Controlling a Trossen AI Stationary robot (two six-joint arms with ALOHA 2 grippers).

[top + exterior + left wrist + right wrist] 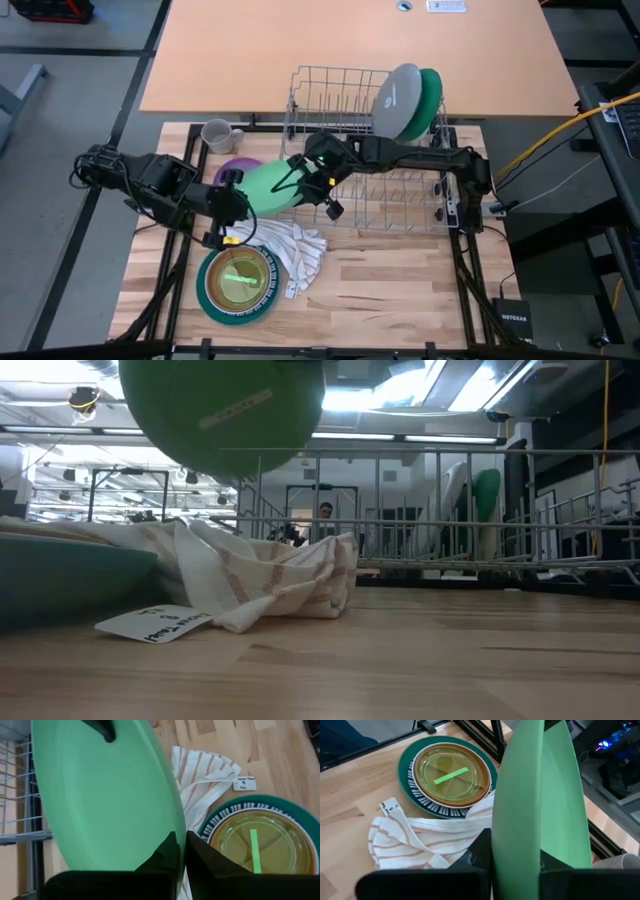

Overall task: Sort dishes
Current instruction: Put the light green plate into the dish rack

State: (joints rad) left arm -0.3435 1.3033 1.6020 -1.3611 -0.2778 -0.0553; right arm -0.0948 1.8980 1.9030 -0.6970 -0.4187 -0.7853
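Note:
A light green plate (pixel 268 186) is held in the air between both grippers, over the table's middle left; in the low view (pixel 222 405) it hangs clear of the wood. My left gripper (pixel 238 196) is shut on its left rim. My right gripper (pixel 306 176) is shut on its right rim, beside the grey wire rack (pixel 372 190). A grey plate (pixel 396 100) and a dark green plate (pixel 430 98) stand on edge in the rack's far right slots. A purple plate (pixel 232 168) lies flat on the table behind the held plate. A grey mug (pixel 217 133) stands at the far left. My left gripper pinches the green plate's rim (pixel 176 827) between its two fingers, one on each face. The fingers come steeply down from the table's left. The plate is lifted clear and tilted. My right gripper pinches the opposite rim (pixel 516 845) between its two fingers, one on each face, coming from the table's right. The plate is held tilted between them, clear of the table.
A stack sits at the near left: a teal plate (pixel 208 300), a striped plate and a brown bowl (pixel 240 276) with a green strip in it. A white cloth with dark stripes (pixel 298 250) lies bunched beside it, a paper tag (pixel 155 623) at its edge.

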